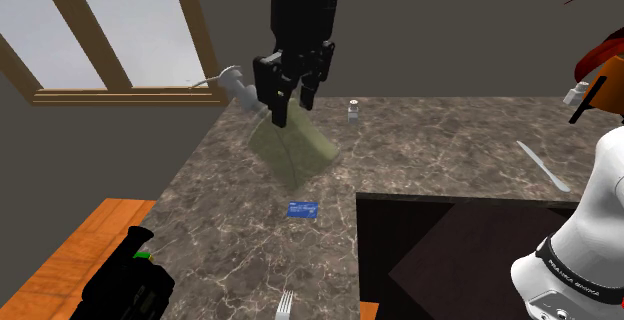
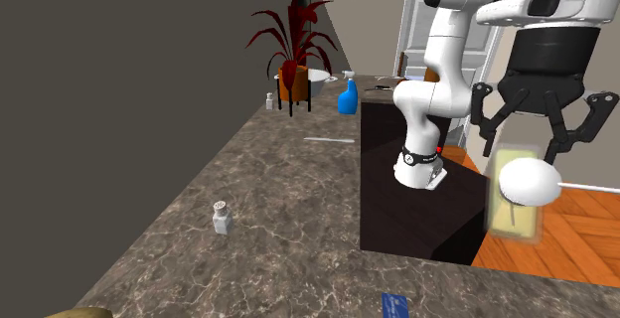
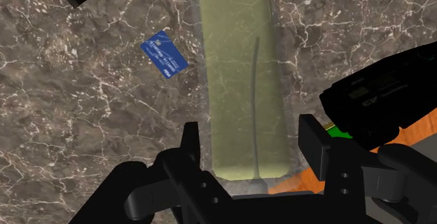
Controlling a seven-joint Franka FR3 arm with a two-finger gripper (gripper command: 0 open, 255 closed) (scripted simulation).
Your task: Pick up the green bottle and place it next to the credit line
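Aloft, the claw point(image 1: 292, 108) clasps the green bottle point(image 1: 295, 153).

Counter layout, from my shoulder view.
Bottle point(image 1: 295, 148) above the counter point(image 1: 450, 138); card point(image 1: 302, 208) nearer, shaker point(image 1: 353, 111) farther, fork point(image 1: 284, 306) nearest.

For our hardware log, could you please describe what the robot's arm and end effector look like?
The arm has smooth, rounded white shells with dark joints. A black band near its base bears white lettering. The end effector is all black and blocky, with two flat, squared fingers.
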